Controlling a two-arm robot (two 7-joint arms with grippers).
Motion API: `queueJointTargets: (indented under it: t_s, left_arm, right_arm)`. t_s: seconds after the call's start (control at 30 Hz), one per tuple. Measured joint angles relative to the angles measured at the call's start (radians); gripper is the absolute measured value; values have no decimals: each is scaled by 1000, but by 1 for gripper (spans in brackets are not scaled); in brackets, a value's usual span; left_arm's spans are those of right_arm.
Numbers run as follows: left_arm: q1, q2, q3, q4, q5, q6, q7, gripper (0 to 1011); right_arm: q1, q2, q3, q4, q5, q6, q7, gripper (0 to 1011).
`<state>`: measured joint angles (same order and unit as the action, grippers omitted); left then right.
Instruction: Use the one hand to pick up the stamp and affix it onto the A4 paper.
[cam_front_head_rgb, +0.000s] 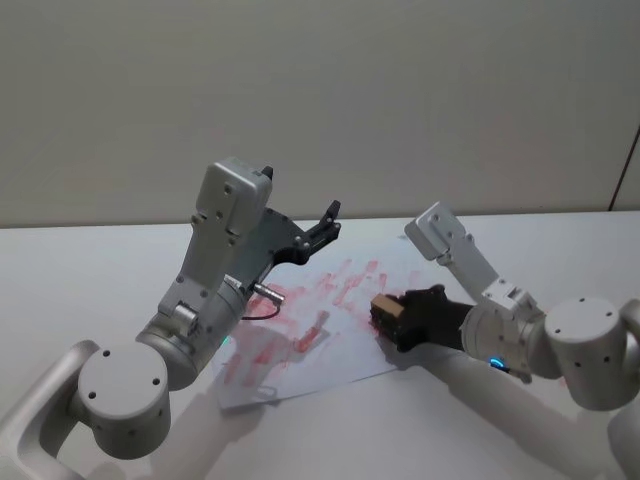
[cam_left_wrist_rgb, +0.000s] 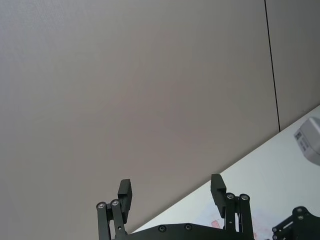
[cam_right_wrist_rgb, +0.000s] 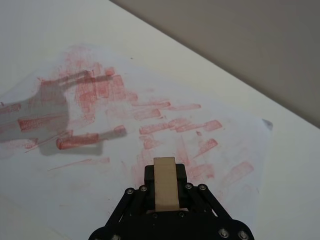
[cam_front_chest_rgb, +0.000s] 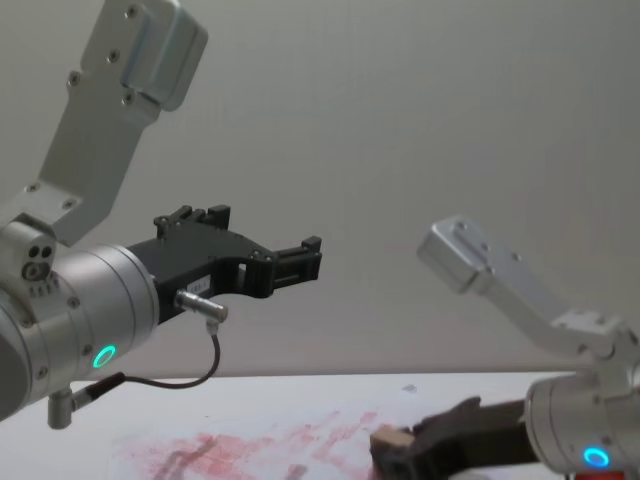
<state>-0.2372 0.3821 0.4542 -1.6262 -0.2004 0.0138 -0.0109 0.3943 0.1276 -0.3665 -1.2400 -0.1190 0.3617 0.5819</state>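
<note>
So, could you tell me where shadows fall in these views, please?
Right wrist view: a grey, two-pronged shadow crosses the A4 paper, clear of the stamp. Head view: soft shadows darken the table beside the paper's near edge and under the right arm.

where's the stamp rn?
Head view: the stamp is clamped in the right claw, down by the right edge of the A4 paper; the left claw hangs open, raised above the paper's far side.

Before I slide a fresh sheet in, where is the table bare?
Bare: table between the A4 paper's far edge and the wall. Crowded: the paper's right edge, where the right end effector holds the stamp; left end effector open above.
</note>
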Motion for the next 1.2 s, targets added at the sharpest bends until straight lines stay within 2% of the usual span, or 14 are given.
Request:
queueJointTargets:
  t_s: [0.27, 0.63, 0.7, 0.97, 1.2]
  left_arm:
    - [0, 0, 0, 0, 0, 0, 0, 1001]
    - [0, 0, 0, 0, 0, 0, 0, 1001]
    - [0, 0, 0, 0, 0, 0, 0, 1001]
    - [0, 0, 0, 0, 0, 0, 0, 1001]
    - [0, 0, 0, 0, 0, 0, 0, 1001]
  right_arm:
    - [-2, 9, 12, -63, 17, -36, -32, 219]
    - [-37, 46, 46, -205, 61, -50, -122, 219]
    - [-57, 62, 58, -248, 77, -42, -153, 219]
    - [-121, 105, 87, -338, 124, -4, -235, 219]
    - [-208, 153, 120, -413, 187, 53, -325, 219]
